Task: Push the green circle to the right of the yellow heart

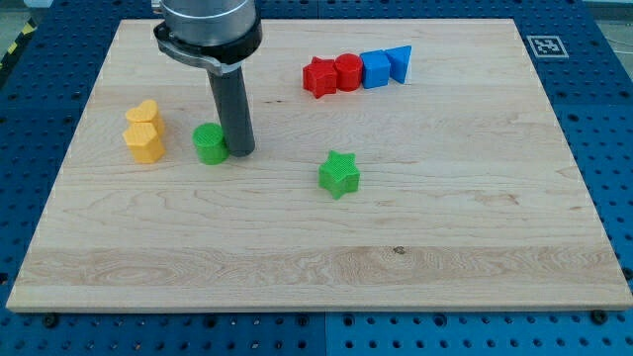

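The green circle sits on the wooden board at the view's left, a short way right of the two yellow blocks. The yellow heart is the upper of these, and a yellow hexagon touches it just below. My tip stands right against the green circle's right side. The rod rises from there to the arm at the view's top.
A green star lies near the board's middle. A row of touching blocks sits at the view's top: red star, red circle, blue square, blue triangle. The board is ringed by a blue perforated table.
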Robot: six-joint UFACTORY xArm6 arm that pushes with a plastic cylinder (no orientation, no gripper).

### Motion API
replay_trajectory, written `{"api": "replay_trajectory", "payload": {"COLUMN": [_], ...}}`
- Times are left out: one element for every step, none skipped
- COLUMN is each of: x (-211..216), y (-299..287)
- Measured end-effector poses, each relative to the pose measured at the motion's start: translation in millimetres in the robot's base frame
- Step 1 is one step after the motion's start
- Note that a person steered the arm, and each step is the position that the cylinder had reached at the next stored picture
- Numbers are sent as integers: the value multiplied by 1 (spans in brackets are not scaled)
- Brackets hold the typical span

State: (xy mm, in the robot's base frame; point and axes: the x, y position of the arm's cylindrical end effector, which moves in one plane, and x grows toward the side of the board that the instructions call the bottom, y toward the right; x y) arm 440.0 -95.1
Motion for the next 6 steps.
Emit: {"api": "replay_trajectory", "payload": {"x": [15,42,33,8,5,-26], "y": [0,-2,-19,-20,-21,-21]}}
